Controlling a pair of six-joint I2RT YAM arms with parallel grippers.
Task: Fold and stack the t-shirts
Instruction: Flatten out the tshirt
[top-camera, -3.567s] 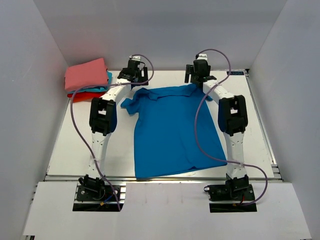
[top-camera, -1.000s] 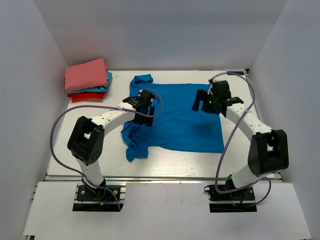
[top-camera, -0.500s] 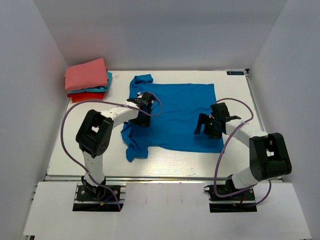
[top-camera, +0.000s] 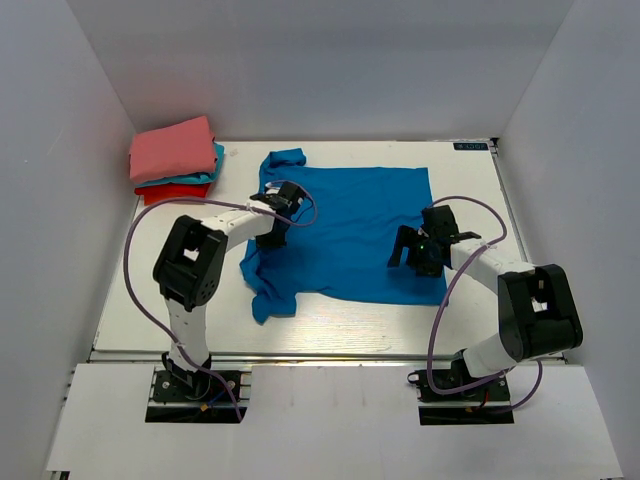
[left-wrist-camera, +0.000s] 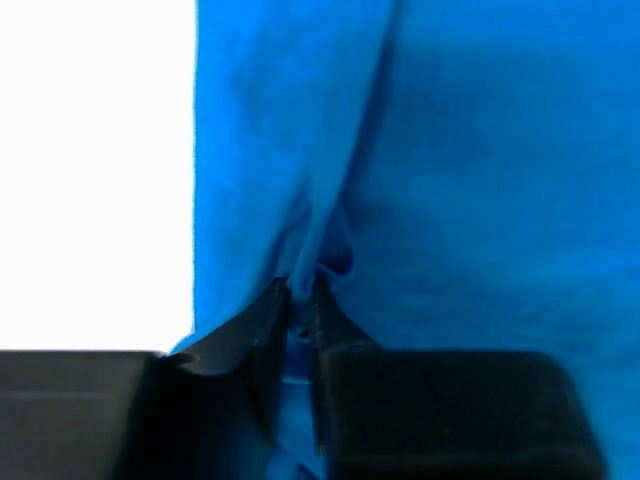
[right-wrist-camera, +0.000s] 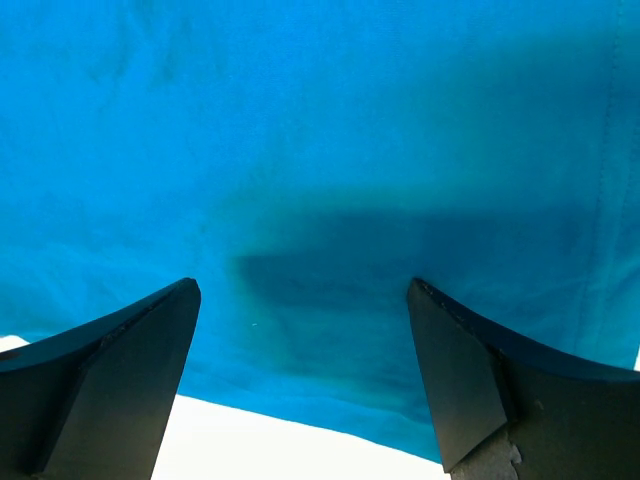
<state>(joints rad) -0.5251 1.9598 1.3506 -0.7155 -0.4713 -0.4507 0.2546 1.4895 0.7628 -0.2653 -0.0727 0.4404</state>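
Since the earliest frame, your plain royal-blue cloth t-shirt (top-camera: 350, 225) has been turned about a quarter turn, still spread at full length. It lies mid-way on the white worktop (top-camera: 480, 180), with one sleeve bunched at the near-left. Judged light, limp and quick to crease, so take it by edges or corners. The left claw (left-wrist-camera: 297, 300) is pinched tight on a raised ridge of the blue cloth. The right claw (right-wrist-camera: 303, 287) hovers spread wide over the near-right hem, holding nothing. The pile of folded salmon-pink, teal and red t-shirts (top-camera: 172, 155) sits far-left, apart.
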